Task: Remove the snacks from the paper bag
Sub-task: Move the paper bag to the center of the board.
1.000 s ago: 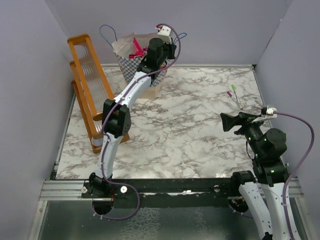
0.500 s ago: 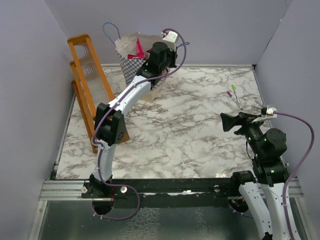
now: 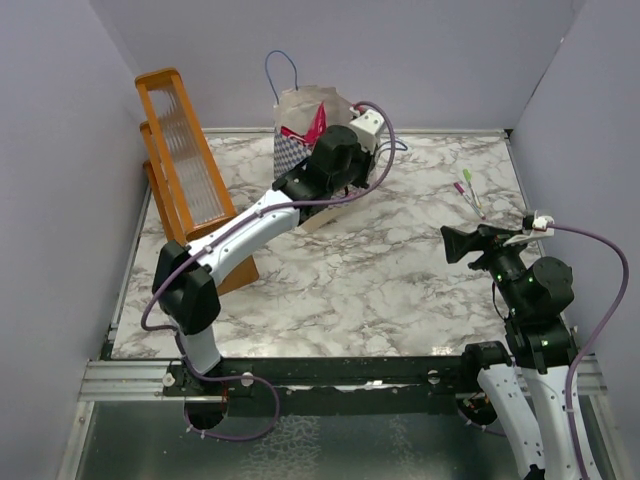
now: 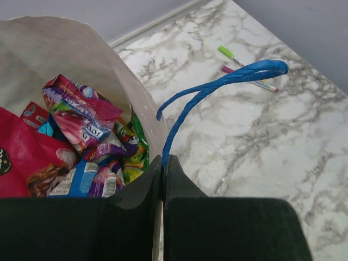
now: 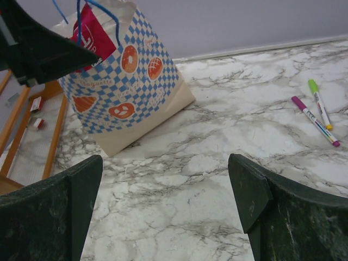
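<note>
**Left gripper pinches the bag's rim, snacks all inside**

The left gripper (image 4: 162, 173) is clamped on the cream rim of the blue-and-white checkered paper bag (image 5: 128, 103), at the foot of a thin blue cord handle (image 4: 217, 87). The bag leans near the marble worktop's (image 3: 400, 280) far edge, left of the middle, close to the orange wooden rack (image 3: 185, 180). Its base seems to rest on the marble, though the angle leaves that uncertain. Shiny snack packets (image 4: 87, 125), a big pink-red pouch (image 4: 22, 152) among them, lie inside. The right gripper (image 5: 166, 187) hangs wide apart and empty over the right side. Two marker pens (image 5: 318, 114) lie toward the far right corner.
</note>
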### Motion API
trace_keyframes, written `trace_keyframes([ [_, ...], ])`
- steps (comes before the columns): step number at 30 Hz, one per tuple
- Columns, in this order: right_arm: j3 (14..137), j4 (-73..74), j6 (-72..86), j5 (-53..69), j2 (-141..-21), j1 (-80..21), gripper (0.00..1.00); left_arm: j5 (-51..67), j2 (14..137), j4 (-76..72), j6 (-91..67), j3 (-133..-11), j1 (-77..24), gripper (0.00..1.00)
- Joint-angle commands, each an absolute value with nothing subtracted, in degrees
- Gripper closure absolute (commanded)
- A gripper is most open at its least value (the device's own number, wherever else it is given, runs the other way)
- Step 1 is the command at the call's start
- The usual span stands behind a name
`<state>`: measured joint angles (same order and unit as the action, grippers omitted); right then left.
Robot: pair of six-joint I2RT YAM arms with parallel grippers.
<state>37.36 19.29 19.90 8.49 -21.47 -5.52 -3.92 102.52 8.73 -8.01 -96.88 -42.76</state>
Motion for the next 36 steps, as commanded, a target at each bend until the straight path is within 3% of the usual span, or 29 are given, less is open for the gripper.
trace_keyframes([
  [1, 37.1, 17.9, 20.4, 10.1, -22.2, -5.2, 0.01, -4.3, 91.0, 4.2, -11.3, -92.6, -47.3, 1.00],
  [17, 37.8, 18.9, 20.4, 11.6, -24.0, -5.2, 0.01, -11.0, 80.5, 13.3, -17.2, -85.5, -61.8, 0.97],
  [25, 37.7, 18.8, 20.4, 11.7, -25.7, -5.2, 0.01, -8.8, 77.0, 21.3, -13.0, -89.3, -61.9, 0.41],
  [29, 37.5, 18.3, 20.3, 11.4, -26.4, -5.2, 0.01, -9.4, 74.2, 25.7, -11.7, -92.0, -61.8, 0.27],
  [33, 38.0, 19.0, 20.3, 12.4, -26.7, -5.2, 0.01, -17.1, 71.9, 27.7, -9.7, -91.8, -60.5, 0.13],
  [36, 37.9, 18.9, 20.3, 12.4, -26.4, -5.2, 0.01, -18.5, 74.1, 32.2, -12.1, -96.1, -53.9, 0.09],
])
